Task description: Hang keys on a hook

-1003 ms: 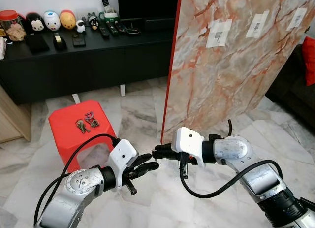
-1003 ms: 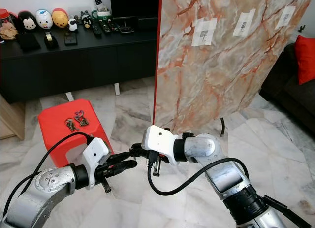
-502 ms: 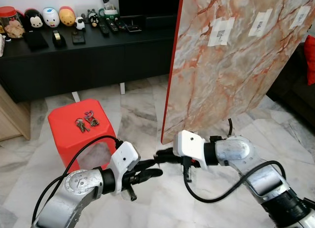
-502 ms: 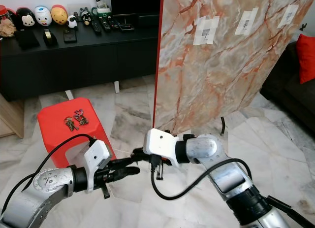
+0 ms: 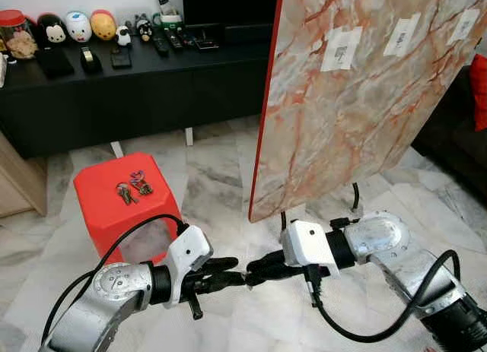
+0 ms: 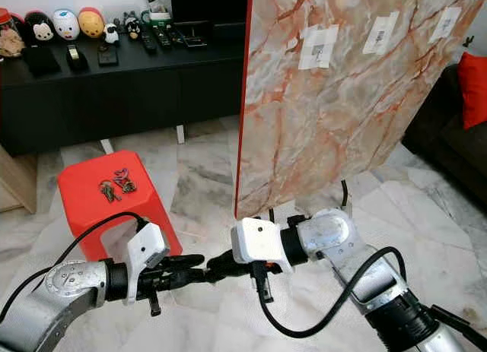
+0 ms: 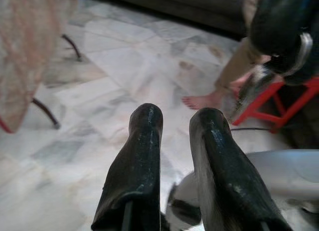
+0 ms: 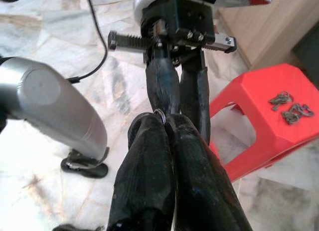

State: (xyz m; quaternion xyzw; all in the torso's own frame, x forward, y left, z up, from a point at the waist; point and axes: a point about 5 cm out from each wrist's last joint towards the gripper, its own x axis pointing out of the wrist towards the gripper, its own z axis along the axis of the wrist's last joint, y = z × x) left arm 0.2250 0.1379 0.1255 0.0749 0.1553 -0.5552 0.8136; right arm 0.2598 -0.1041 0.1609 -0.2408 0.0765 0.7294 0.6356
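Observation:
Two bunches of keys lie on top of a red plastic stool at my left. A tall marble-patterned board with white patches leans on a stand ahead to the right. My left gripper and right gripper meet tip to tip low over the floor, away from the keys. The right gripper is shut; a small silver ring glints at its tips. The left fingers stand a narrow gap apart with nothing between them.
A long black cabinet with figurines and remotes runs along the back wall. A dark sofa with a red cushion is at the right. A person's bare foot rests on the marble floor near the stool.
Both arms have moved a little. The right gripper came toward the left one and their tips now touch. The left fingers have drawn closer together.

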